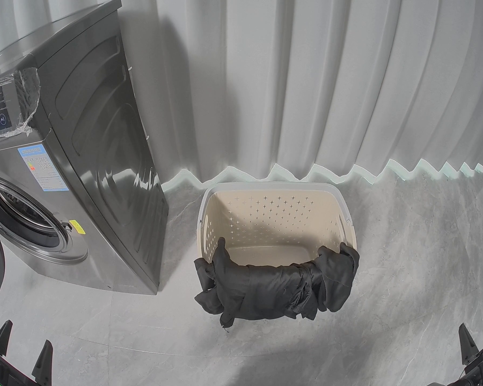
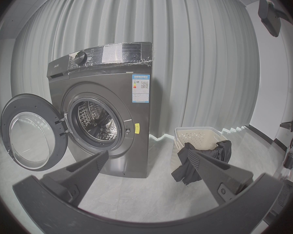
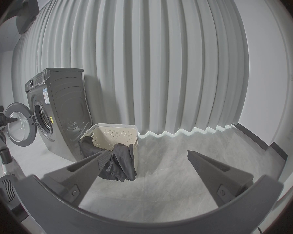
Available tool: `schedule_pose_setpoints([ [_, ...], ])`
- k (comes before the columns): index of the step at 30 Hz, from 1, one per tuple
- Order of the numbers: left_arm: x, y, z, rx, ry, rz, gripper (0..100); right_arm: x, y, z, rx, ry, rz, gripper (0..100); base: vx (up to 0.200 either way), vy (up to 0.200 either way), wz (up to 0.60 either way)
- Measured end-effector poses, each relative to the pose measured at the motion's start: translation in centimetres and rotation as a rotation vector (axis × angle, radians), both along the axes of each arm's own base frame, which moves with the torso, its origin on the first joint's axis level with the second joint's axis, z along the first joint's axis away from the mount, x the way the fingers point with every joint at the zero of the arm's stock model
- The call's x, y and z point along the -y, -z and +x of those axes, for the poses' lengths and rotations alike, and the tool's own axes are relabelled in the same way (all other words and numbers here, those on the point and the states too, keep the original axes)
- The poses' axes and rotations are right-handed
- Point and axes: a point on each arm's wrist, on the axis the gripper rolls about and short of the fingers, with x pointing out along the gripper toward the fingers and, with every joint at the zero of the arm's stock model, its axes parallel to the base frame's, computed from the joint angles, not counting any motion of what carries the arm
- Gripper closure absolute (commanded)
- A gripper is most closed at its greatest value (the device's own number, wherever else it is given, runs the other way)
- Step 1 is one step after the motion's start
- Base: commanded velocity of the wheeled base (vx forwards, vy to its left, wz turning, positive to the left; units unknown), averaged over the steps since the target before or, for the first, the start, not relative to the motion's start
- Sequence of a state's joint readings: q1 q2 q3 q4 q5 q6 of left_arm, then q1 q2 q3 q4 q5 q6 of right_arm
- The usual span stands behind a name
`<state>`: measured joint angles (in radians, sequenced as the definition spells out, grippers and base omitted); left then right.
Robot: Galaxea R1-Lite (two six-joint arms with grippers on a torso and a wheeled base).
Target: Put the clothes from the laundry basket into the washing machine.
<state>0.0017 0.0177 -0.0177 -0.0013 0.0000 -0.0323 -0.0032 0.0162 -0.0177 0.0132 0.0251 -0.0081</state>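
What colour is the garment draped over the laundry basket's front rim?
The garment is dark grey, nearly black, clearest in the head view.

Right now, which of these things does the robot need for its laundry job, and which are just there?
For the job: dark clothes draped over the near rim of the laundry basket; washing machine, its door open; left gripper and right gripper, both open, empty.
Just there: white curtain; grey floor.
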Motion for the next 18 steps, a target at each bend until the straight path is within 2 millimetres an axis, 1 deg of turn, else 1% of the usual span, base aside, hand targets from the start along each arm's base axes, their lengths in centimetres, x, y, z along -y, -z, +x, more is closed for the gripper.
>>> schedule_pose_setpoints([
  [4,0.0,0.0,0.0,0.0,0.0,-0.001,0,0.0,-0.8,-0.1,0.048,-0.002,-0.003,0,0.0,0.0,0.0],
  [6,0.0,0.0,0.0,0.0,0.0,-0.001,0,0.0,-2.3,-0.6,0.101,-0.006,-0.004,0,0.0,0.0,0.0],
  [7,0.0,0.0,0.0,0.0,0.0,0.0,0,0.0,-2.6,-0.7,0.108,-0.008,-0.004,0,0.0,0.0,0.0],
  [8,0.0,0.0,0.0,0.0,0.0,0.0,0,0.0,-3.3,-0.9,0.121,-0.015,-0.004,0,0.0,0.0,0.0],
  [11,0.0,0.0,0.0,0.0,0.0,0.0,0,-0.1,-5.0,-0.9,0.105,-0.045,-0.006,0,0.0,0.0,0.0],
  [14,0.0,0.0,0.0,0.0,0.0,0.0,0,-0.1,-6.1,-0.1,0.036,-0.075,-0.005,0,0.0,0.0,0.0],
  [16,0.0,0.0,0.0,0.0,0.0,0.0,0,-0.2,-6.9,1.1,-0.048,-0.104,-0.001,0,0.0,0.0,0.0],
  [18,0.0,0.0,0.0,0.0,0.0,-0.001,0,-0.2,-7.2,2.0,-0.106,-0.127,0.004,0,0.0,0.0,0.0],
])
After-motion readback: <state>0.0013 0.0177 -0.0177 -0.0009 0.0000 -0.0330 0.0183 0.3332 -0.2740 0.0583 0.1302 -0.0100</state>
